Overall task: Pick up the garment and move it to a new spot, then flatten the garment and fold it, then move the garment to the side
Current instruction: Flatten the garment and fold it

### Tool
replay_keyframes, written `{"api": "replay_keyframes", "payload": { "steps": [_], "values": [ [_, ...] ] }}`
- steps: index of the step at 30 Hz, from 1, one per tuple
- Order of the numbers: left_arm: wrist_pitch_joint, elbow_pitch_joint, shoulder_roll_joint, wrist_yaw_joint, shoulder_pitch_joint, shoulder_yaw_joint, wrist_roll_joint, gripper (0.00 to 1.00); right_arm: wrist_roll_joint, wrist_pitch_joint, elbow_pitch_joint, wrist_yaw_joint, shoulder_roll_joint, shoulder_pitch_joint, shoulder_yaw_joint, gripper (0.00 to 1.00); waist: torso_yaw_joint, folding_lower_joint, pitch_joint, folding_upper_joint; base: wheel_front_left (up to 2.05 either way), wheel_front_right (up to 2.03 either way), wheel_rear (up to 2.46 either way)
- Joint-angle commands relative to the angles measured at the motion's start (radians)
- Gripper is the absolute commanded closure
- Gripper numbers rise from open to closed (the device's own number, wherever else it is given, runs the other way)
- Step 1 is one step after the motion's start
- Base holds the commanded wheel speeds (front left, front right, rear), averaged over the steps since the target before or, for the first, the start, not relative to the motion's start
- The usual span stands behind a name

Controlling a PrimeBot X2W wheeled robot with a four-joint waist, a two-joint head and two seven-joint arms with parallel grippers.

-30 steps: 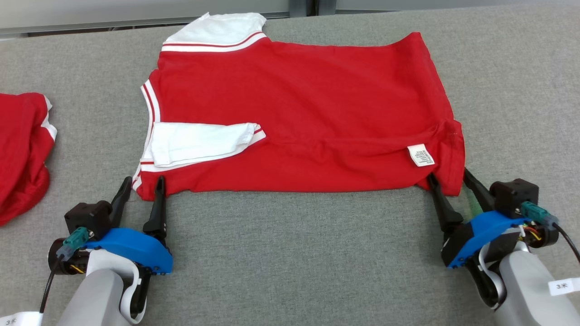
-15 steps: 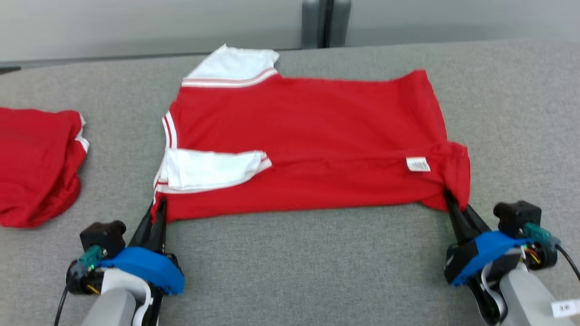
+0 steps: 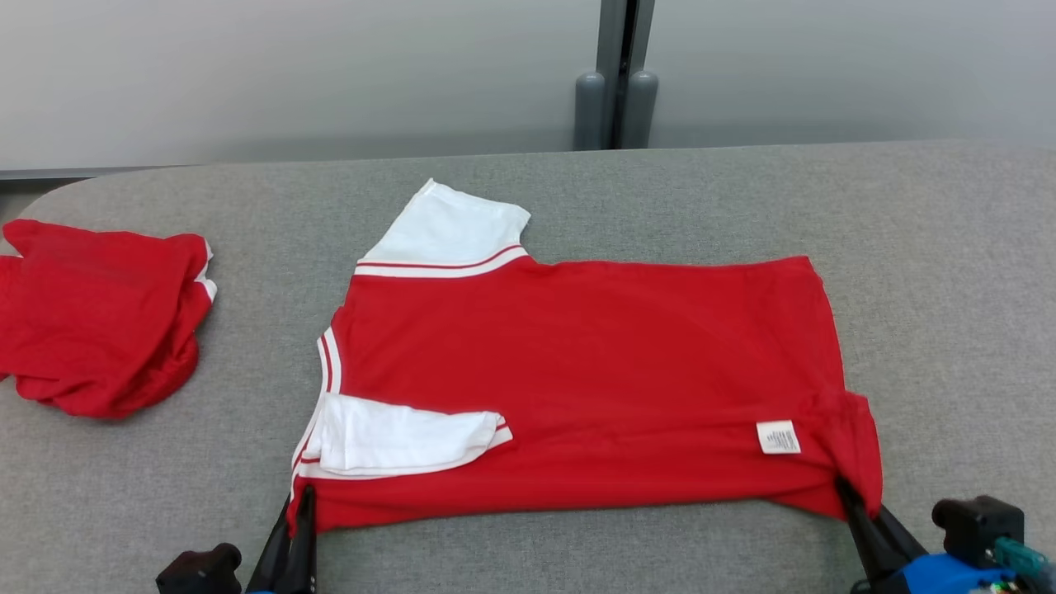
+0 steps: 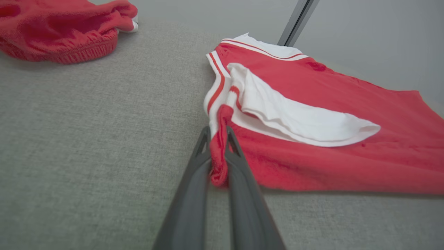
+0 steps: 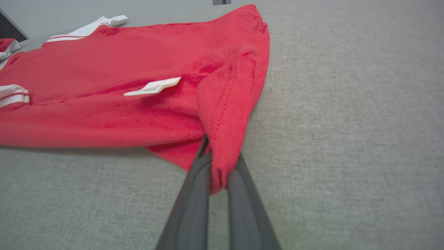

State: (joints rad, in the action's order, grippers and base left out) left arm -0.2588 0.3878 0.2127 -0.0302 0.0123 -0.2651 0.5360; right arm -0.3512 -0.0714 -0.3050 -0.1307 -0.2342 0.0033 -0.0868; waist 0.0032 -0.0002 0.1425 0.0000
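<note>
Red cloth of a second garment (image 3: 99, 318) is lying bunched at the counter's (image 3: 165, 478) left. Mid-counter, the white-sleeved red T-shirt (image 3: 577, 363) is being pinched at its near shoulder corner by the left claw (image 3: 299, 505) and its near hem corner by the right claw (image 3: 848, 495), presumably for pulling the shirt nearer.

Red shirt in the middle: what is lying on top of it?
A folded-over white sleeve and a small white label lie on the red shirt. The fabric beneath the sleeve is covered.
</note>
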Motion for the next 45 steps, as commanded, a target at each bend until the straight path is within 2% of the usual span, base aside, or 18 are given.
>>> {"api": "replay_keyframes", "payload": {
  "steps": [1, 6, 7, 8, 9, 15, 23, 32, 45],
  "values": [
    [0.0, -0.02, 0.005, 0.012, 0.017, 0.005, 0.0, 1.0, 0.009, 0.016, 0.031, 0.0, 0.007, 0.038, 0.016, 1.0, 0.004, 0.0002, -0.002, 0.0, 0.0, 0.0, 0.0],
    [0.017, -0.073, 0.012, 0.035, 0.062, 0.007, 0.007, 1.0, 0.026, 0.083, 0.13, 0.0, 0.034, 0.124, 0.065, 1.0, 0.008, 0.0002, -0.008, 0.0, 0.0, 0.0, 0.0],
    [0.015, -0.08, 0.012, 0.042, 0.064, 0.01, 0.007, 0.89, 0.03, 0.092, 0.143, 0.0, 0.039, 0.131, 0.07, 0.87, 0.007, 0.0002, -0.009, 0.0, 0.0, 0.0, 0.0],
    [0.013, -0.088, 0.011, 0.047, 0.062, 0.015, 0.006, 0.01, 0.033, 0.099, 0.152, 0.0, 0.045, 0.135, 0.075, 0.15, 0.006, 0.0002, -0.012, 0.0, 0.0, 0.0, 0.0],
    [0.011, -0.092, 0.01, 0.052, 0.061, 0.017, 0.002, 0.0, 0.038, 0.105, 0.158, 0.0, 0.049, 0.138, 0.081, 0.0, 0.005, 0.0002, -0.013, 0.0, 0.0, 0.0, 0.0],
    [0.0, -0.134, 0.007, 0.068, 0.027, 0.041, -0.023, 0.0, 0.065, 0.088, 0.215, 0.0, 0.071, 0.088, 0.096, 0.0, -0.01, 0.0002, -0.024, 0.0, 0.0, 0.0, 0.0],
    [-0.007, -0.21, 0.006, 0.082, -0.037, 0.118, -0.086, 0.0, 0.106, -0.013, 0.253, 0.0, 0.112, -0.022, 0.106, 0.0, -0.033, 0.0002, -0.027, 0.0, 0.0, 0.0, 0.0],
    [-0.007, -0.237, -0.007, 0.073, -0.095, 0.179, -0.169, 0.0, 0.135, -0.092, 0.188, 0.0, 0.153, -0.127, 0.091, 0.0, -0.051, 0.0002, -0.031, 0.0, 0.0, 0.0, 0.0],
    [-0.008, -0.171, -0.039, 0.042, -0.132, 0.206, -0.242, 0.0, 0.163, -0.16, 0.058, 0.0, 0.181, -0.176, 0.081, 0.0, -0.058, 0.0002, -0.026, 0.0, 0.0, 0.0, 0.0]
  ]
}}
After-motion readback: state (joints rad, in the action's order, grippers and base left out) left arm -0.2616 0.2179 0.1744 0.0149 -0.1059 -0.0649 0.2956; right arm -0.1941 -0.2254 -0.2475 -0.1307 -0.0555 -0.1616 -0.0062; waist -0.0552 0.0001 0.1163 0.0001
